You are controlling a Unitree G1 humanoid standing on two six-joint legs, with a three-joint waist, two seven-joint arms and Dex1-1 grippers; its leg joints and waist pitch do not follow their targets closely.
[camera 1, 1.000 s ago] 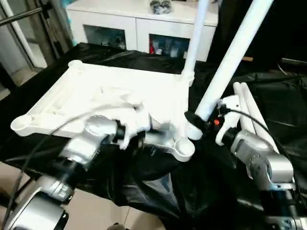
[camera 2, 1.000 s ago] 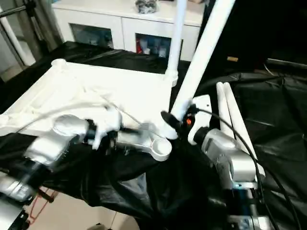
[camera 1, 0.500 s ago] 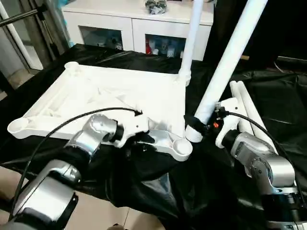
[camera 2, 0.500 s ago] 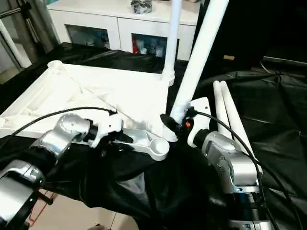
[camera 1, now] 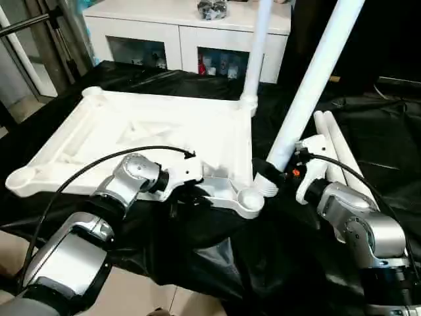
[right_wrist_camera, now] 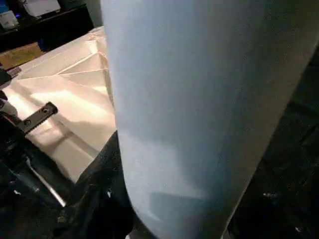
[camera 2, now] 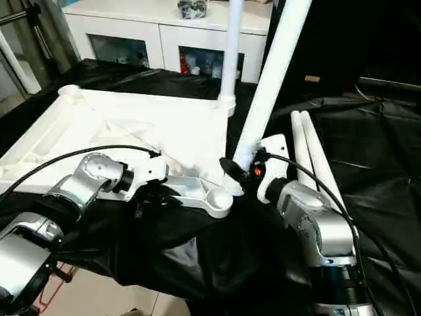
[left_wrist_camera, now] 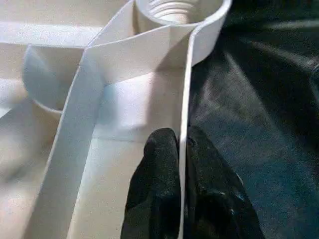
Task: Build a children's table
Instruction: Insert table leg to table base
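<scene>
The white table top (camera 1: 151,131) lies upside down, ribbed underside up, across the left and centre of the head view on a table draped in black sheeting (camera 1: 368,138). Round sockets sit at its corners: one at the far left edge of the frame (camera 1: 18,179), one in the upper left (camera 1: 92,92), and the near one just below centre (camera 1: 250,199), which stands empty with its threaded inside showing in the left wrist view. At the far corner, upper centre, a white leg (camera 1: 258,46) stands upright in its socket. A second leg (camera 1: 314,79) leans from the top right of the frame down to its lower end just right of the empty near socket; whether the two touch cannot be told. The right gripper (camera 1: 279,169) holds this leg near its lower end, its black fingers (right_wrist_camera: 97,194) against the tube. Two more legs (camera 1: 337,148) lie side by side on the sheeting at centre right, behind the right forearm. The left gripper (camera 1: 191,194) sits at the top's near edge, lower centre, its fingers (left_wrist_camera: 159,189) pinched narrow on the thin rim wall, one on each side. A white cabinet with glass doors (camera 1: 191,39) fills the top of the frame behind the table.
</scene>
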